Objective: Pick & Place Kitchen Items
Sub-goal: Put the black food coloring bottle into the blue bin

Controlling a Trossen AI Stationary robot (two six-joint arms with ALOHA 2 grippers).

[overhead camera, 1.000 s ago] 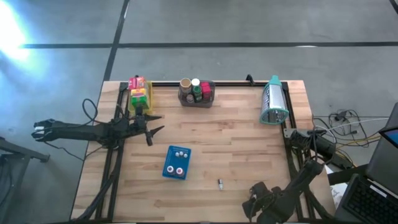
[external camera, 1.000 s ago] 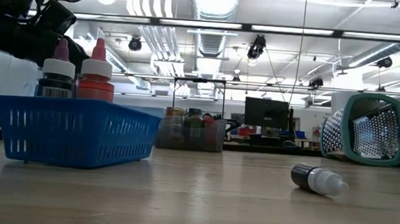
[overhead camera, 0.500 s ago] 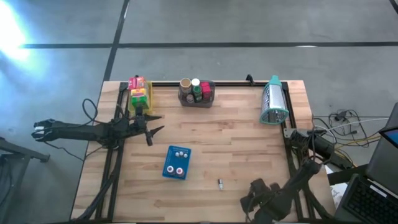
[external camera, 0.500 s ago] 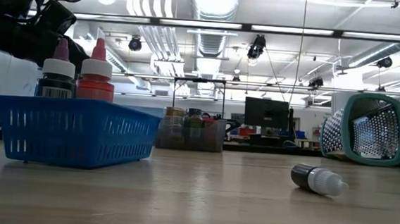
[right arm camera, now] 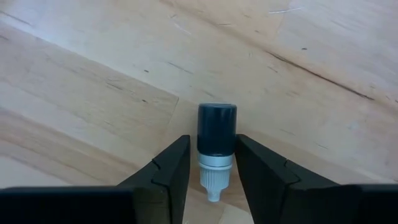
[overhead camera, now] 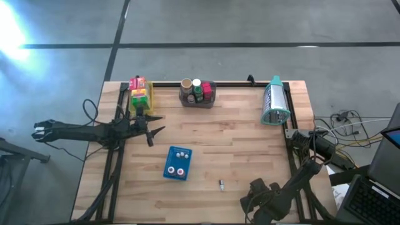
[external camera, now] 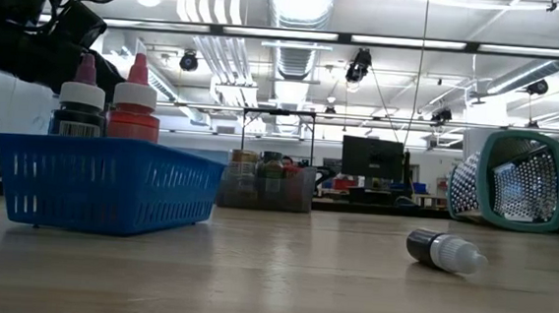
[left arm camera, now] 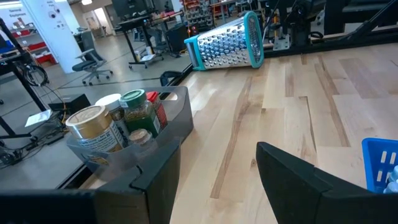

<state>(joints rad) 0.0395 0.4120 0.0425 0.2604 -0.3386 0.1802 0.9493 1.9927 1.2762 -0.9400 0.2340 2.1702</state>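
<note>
Small dark bottle (right arm camera: 216, 138) with a pale nozzle lying on its side on the bare counter (overhead camera: 237, 150) near the front edge, framed between the two fingers of the right gripper (right arm camera: 211, 171), jaws narrowed to either side and apparently not yet clamped. Grasp step in hand: close on the body, then lift and carry, probably to the blue basket (overhead camera: 177, 164). Left gripper (overhead camera: 152, 125) idle toward the back-left, jaws partly open, empty.

A grey concrete floor (overhead camera: 250, 25) surrounds the wooden table (overhead camera: 237, 144); ceiling ducts (external camera: 300, 0) run overhead.
</note>
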